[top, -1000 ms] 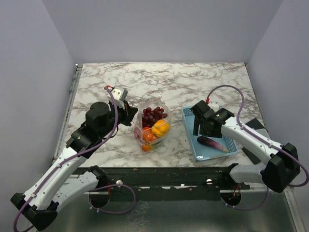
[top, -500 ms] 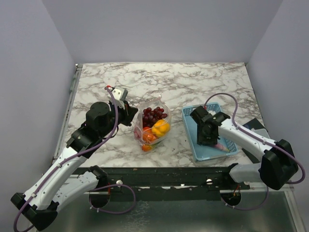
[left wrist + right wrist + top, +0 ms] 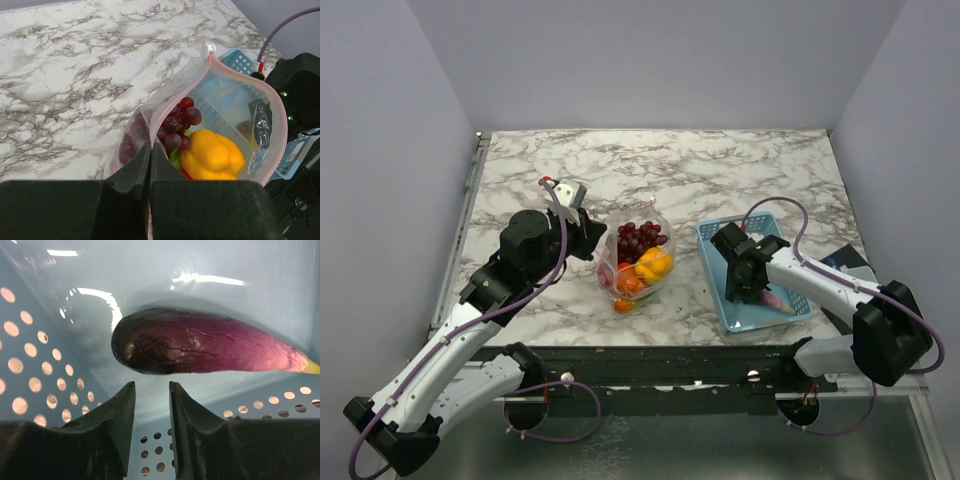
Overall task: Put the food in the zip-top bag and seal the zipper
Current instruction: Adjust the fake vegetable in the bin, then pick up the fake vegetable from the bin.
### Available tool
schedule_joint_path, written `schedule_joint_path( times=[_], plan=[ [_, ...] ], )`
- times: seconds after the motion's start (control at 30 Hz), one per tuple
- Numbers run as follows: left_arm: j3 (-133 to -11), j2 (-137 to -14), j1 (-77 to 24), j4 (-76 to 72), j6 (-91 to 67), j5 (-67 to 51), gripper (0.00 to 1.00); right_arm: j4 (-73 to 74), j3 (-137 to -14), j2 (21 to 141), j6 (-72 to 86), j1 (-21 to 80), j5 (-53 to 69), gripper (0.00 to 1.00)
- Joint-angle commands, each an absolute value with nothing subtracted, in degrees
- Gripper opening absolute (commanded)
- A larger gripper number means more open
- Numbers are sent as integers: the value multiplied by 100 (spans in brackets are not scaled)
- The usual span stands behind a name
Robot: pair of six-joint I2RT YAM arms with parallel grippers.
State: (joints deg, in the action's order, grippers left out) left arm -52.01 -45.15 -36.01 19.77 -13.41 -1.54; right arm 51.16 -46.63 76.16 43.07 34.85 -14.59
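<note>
I find the left gripper (image 3: 150, 152) with jaws pressed together on the bag's (image 3: 175, 87) pink zipper (image 3: 285, 127) edge, holding the mouth open over grapes (image 3: 177, 122) and a yellow pepper (image 3: 212, 155). The right gripper (image 3: 151, 390) has its jaws narrowly apart with nothing between them, just short of the eggplant (image 3: 200, 347) lying in the blue basket (image 3: 35, 340). I judge the gap too slim. I would widen it, straddle the thick middle crosswise, then pinch.

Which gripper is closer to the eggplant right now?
Right. The right gripper is down in the blue basket, fingertips just short of the eggplant; the left gripper is well away, pinched on the mouth edge of the zip-top bag.
</note>
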Motion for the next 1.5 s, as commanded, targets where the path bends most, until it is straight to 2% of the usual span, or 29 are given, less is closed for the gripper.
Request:
schedule_joint_path(
  times=[0.0, 0.2, 0.6, 0.77, 1.03, 1.47],
  plan=[
    [-5143, -4526, -3599, 1907, -1274, -281, 0, 4804, -4831, 7926, 4426, 3448, -1867, 39],
    [-5137, -4518, -3597, 1914, -1274, -255, 0, 4700, -5191, 8364, 4395, 3275, -2424, 45],
    [-5137, -4525, -3603, 1909, -1250, -226, 0, 4679, -6098, 8784, 3951, 2872, -2769, 45],
    [-5118, -4501, -3601, 1923, -1246, -237, 0, 5074, -6356, 8513, 3685, 2874, -2779, 53],
    [-5116, -4482, -3596, 1933, -1236, -224, 0, 5251, -5965, 7950, 3764, 2739, -2785, 74],
    [-5120, -4507, -3602, 1926, -1235, -221, 0, 4377, -5172, 7797, 3874, 1708, -2235, 77]
  ],
)
